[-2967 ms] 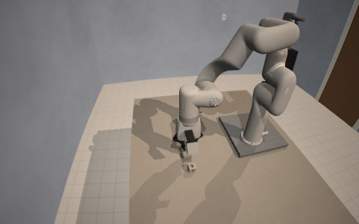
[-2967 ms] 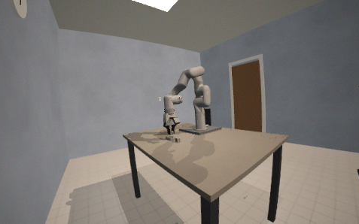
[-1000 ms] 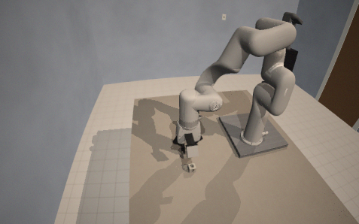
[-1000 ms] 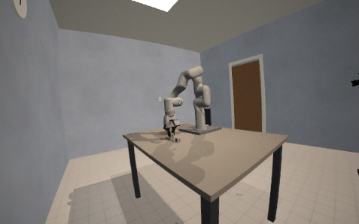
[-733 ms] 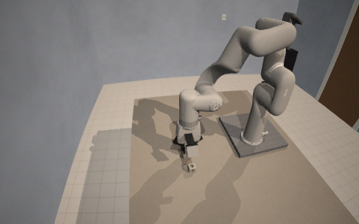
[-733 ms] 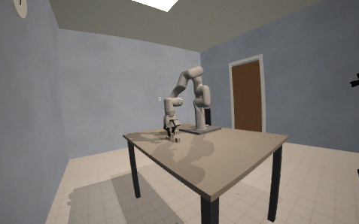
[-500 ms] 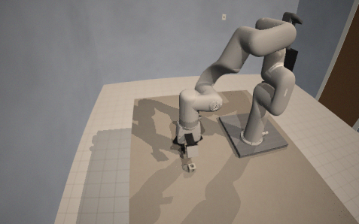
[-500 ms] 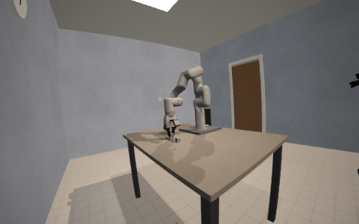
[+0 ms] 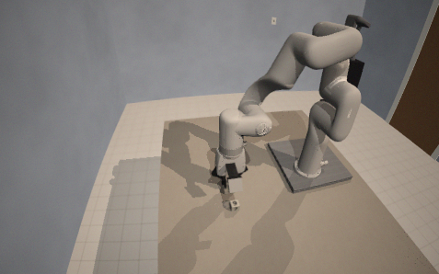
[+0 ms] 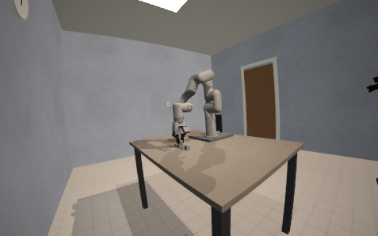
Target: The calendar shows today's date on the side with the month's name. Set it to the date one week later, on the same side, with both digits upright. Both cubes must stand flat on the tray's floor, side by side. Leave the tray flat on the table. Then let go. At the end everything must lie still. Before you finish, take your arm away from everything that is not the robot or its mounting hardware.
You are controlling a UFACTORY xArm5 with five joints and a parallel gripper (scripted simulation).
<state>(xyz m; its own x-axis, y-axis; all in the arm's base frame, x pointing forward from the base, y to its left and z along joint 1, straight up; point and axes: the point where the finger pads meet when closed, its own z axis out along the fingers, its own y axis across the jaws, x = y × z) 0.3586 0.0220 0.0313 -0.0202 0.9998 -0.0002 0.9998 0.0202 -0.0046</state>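
My gripper [image 9: 232,180] points straight down over the left part of the table, and it also shows in the exterior view [image 10: 181,142]. The pale grey block on it is part of the gripper. A small cube [image 9: 232,205] lies on the table just in front of the gripper, apart from it, with a dark mark on its near face. That cube also shows in the exterior view [image 10: 187,147]. The dark shape [image 9: 216,173] there is part of the gripper itself. No digits are readable.
The arm's grey base plate [image 9: 308,165] sits at the back right of the table. The table's left edge [image 9: 161,193] runs close to the gripper. A brown door [image 10: 260,104] stands in the far wall.
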